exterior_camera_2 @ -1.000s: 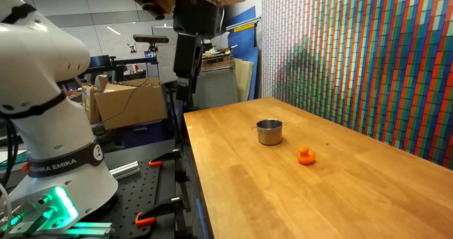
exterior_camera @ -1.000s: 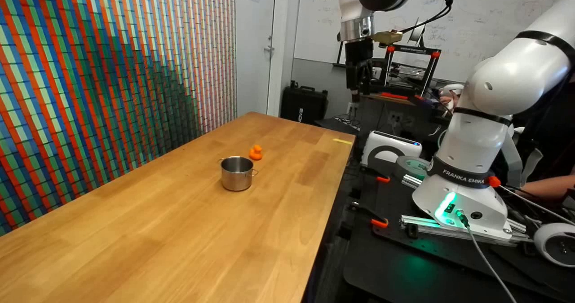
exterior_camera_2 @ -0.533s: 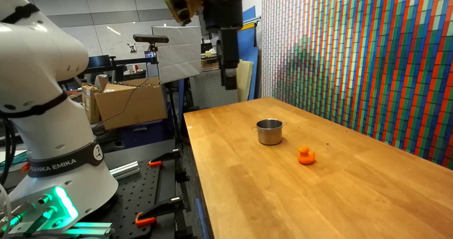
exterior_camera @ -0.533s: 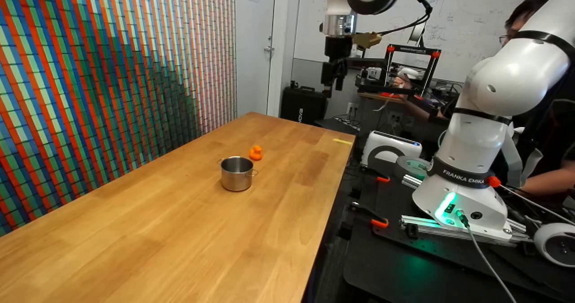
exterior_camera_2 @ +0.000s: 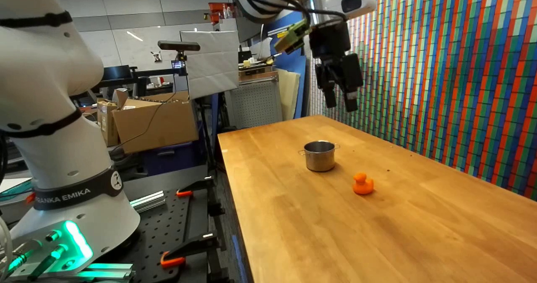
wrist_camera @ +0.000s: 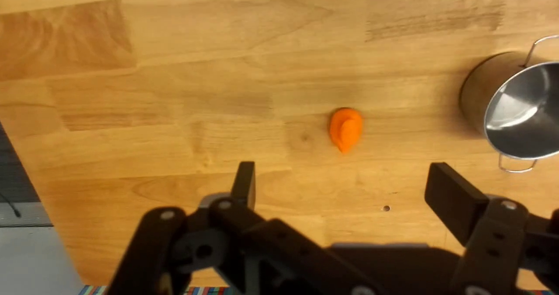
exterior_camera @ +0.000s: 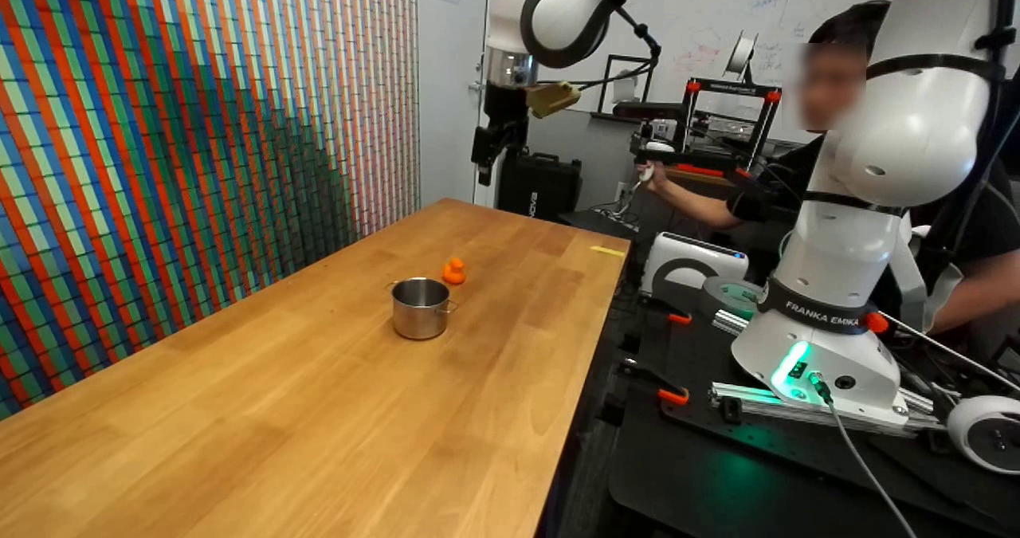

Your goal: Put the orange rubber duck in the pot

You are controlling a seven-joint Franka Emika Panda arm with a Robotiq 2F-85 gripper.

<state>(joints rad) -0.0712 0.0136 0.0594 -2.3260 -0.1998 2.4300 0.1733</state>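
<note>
The orange rubber duck (exterior_camera: pixel 454 272) sits upright on the wooden table; it also shows in an exterior view (exterior_camera_2: pixel 363 184) and in the wrist view (wrist_camera: pixel 346 129). The small shiny metal pot (exterior_camera: pixel 420 311) stands upright beside it, with thin wire handles; it also shows in an exterior view (exterior_camera_2: pixel 319 157) and at the right edge of the wrist view (wrist_camera: pixel 495 87), partly cut off. The visible part of its inside looks empty. My gripper (exterior_camera_2: pixel 341 107) is open, empty and high above the table. In the wrist view the duck lies just beyond the gap between the fingertips (wrist_camera: pixel 341 177).
The wooden table (exterior_camera: pixel 319 410) ends at a patterned wall (exterior_camera: pixel 199 123). The robot base (exterior_camera: pixel 821 363) stands beside the table. Black clamps (exterior_camera_2: pixel 188 249) with orange tips sit between base and table. A person (exterior_camera: pixel 829 92) sits behind the arm. A 3D printer (exterior_camera: pixel 729 123) stands farther back.
The arm has swung out over the table, toward the patterned wall, and the gripper has turned so that both fingers show apart. The duck and the pot have not moved.
</note>
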